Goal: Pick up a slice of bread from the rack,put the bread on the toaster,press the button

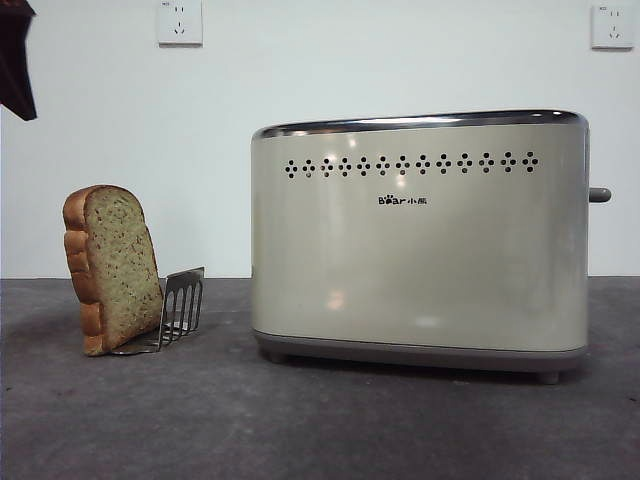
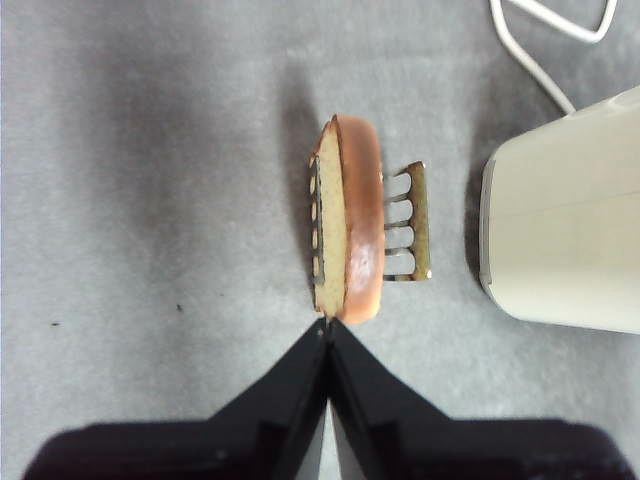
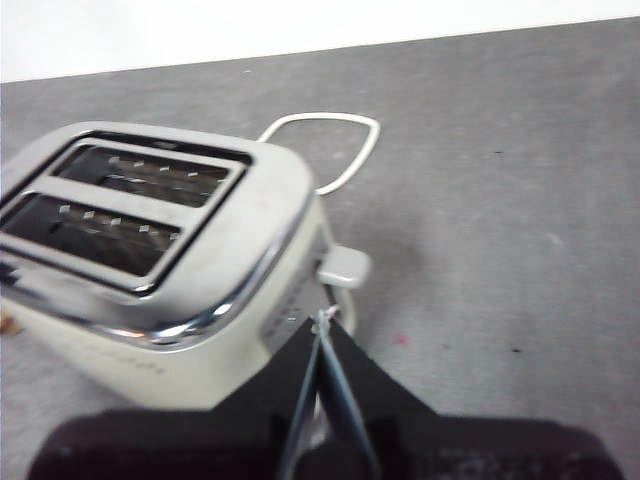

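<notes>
Slice of bread stands upright in rack on bench, just ahead of left gripper tips. Jaws pressed together, need spreading. Bread's long axis runs in line with jaw seam. Right gripper closed too, moving near toaster button.

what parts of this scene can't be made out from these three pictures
- Toaster slots: hidden in the front view, which looks level at its side; only the right wrist view shows them.
- Rack: its far end is behind the bread in the front view.
- Toaster in the left wrist view: cut off by the picture's edge.
- Cord: its ends are out of sight.
- Button: small in the front view.
</notes>
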Available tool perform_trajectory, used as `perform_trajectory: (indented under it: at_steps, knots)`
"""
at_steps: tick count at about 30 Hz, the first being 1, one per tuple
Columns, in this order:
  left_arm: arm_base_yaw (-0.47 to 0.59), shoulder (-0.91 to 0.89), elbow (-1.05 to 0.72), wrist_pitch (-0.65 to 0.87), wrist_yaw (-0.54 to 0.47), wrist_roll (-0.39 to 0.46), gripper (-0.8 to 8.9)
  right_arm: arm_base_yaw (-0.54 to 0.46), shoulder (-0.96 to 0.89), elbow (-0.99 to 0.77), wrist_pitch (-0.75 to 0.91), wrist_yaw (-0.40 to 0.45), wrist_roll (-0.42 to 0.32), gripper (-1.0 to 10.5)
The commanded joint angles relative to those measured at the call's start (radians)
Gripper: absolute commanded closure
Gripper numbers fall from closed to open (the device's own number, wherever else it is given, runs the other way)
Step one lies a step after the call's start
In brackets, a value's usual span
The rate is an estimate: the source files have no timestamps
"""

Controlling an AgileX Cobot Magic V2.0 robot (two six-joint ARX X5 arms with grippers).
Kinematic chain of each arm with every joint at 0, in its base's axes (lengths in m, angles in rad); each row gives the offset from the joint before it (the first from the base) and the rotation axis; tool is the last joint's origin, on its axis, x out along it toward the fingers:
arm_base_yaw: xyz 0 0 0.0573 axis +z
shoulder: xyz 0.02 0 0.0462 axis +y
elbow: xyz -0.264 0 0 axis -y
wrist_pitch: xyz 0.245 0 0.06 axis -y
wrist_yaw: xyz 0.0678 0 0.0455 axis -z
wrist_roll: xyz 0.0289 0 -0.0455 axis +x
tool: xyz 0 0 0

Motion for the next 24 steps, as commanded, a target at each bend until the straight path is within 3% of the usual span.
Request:
perform_trajectory:
  at_steps: [1,6,9,13,24]
  knots:
    - [-0.010,0.074,0.069,-0.047,0.004,0.037,7.51,0.000,0.007,0.013,0.003,-0.037,-0.009,9.5]
    - [-0.030,0.183,0.175,-0.112,0.005,0.050,4.83,0.000,0.009,0.023,0.003,-0.051,-0.008,9.5]
    - [-0.042,0.230,0.209,-0.122,0.005,0.064,4.07,0.000,0.009,0.029,0.003,-0.051,-0.006,9.5]
    - [-0.060,0.273,0.215,-0.110,0.004,0.084,1.77,0.000,0.009,0.031,0.003,-0.051,-0.004,9.5]
    - [-0.090,0.368,0.215,-0.075,0.067,0.121,2.05,0.000,0.016,0.031,-0.023,-0.051,-0.003,9.5]
